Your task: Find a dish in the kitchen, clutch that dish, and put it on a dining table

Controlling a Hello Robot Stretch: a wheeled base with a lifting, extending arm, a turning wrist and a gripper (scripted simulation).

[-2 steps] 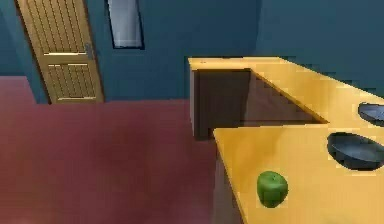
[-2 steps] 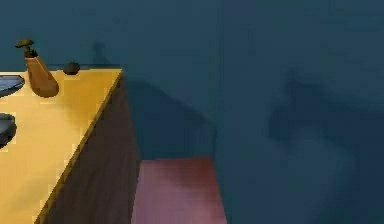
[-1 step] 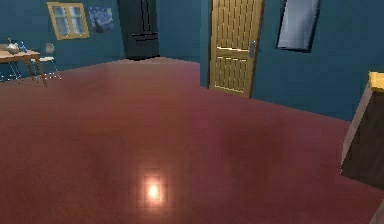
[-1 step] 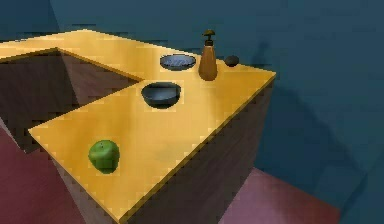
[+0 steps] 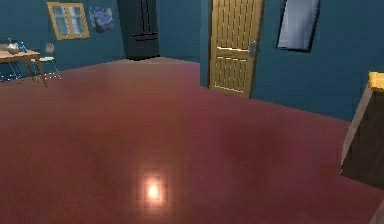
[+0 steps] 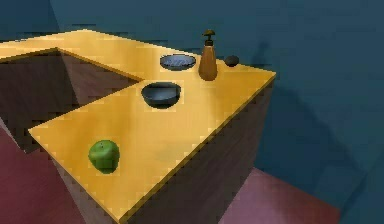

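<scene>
Apple: one, green (image 6: 103, 154), lying on the near end of the counter top, the closest thing to us.
Counter: one, L-shaped with an orange top (image 6: 215, 100) and brown sides; one leg runs from the near end away from us, the other branches off toward the arm side view's left.
Dishes: we count two, both dark and both on the counter top. A bowl (image 6: 161, 94) stands about midway along, beyond the apple and well apart from it. A shallow dish (image 6: 178, 62) sits farther out, near the far edge.
Which way they face: both stand upright with the mouth up. Both are round, so we can tell no long axis and no pointing direction.
Bottle: one, brown with a dark top (image 6: 208, 57), upright, just beside the shallow dish on its right.
Small dark lump: one (image 6: 231, 61), right of the bottle near the far corner; we cannot tell what it is.
Claw: we cannot tell its state, nor whether it grasps anything.
Dining table: one (image 5: 12, 57), far off at the forward view's left, with small things on it and a pale chair (image 5: 45, 62) beside it.
Door: one, wooden (image 5: 235, 45), in the blue wall.
Dark cabinet: one (image 5: 141, 30), tall, left of the door.
Floor: dark red (image 5: 150, 120).
</scene>
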